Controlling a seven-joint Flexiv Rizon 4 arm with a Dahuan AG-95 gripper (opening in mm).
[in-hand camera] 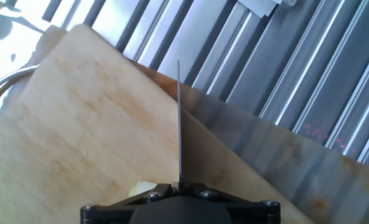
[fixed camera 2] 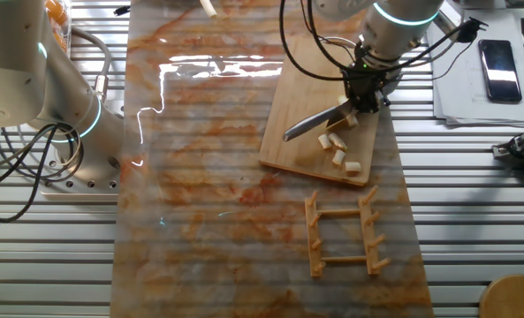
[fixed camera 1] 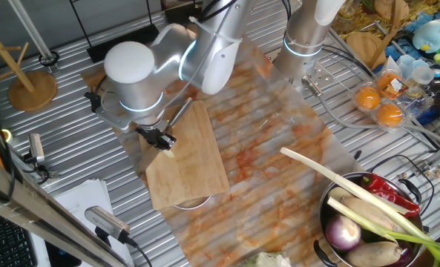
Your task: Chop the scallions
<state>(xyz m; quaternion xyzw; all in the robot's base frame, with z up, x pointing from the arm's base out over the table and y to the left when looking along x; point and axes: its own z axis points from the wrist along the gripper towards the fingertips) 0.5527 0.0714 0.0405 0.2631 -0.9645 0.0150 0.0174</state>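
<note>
While the end effector (fixed camera 2: 365, 99) clamps the knife (fixed camera 2: 319, 121), only the other fixed view shows scallions (fixed camera 2: 337, 147) chopped.

scallions (in-hand camera: 144, 186) mostly hidden behind claw (in-hand camera: 179, 194) in hand view, cutting board (in-hand camera: 78, 124) cropped at left edge

The pale wooden cutting board (fixed camera 2: 319, 106), matt and finely grained, lies on a glossy translucent plastic sheet (fixed camera 2: 208, 177) stained orange over the ribbed metal table (fixed camera 2: 474, 221), with a smooth metal knife blade (fixed camera 2: 315, 122) and moist cream scallion chunks (fixed camera 2: 337, 150) on the board.
</note>
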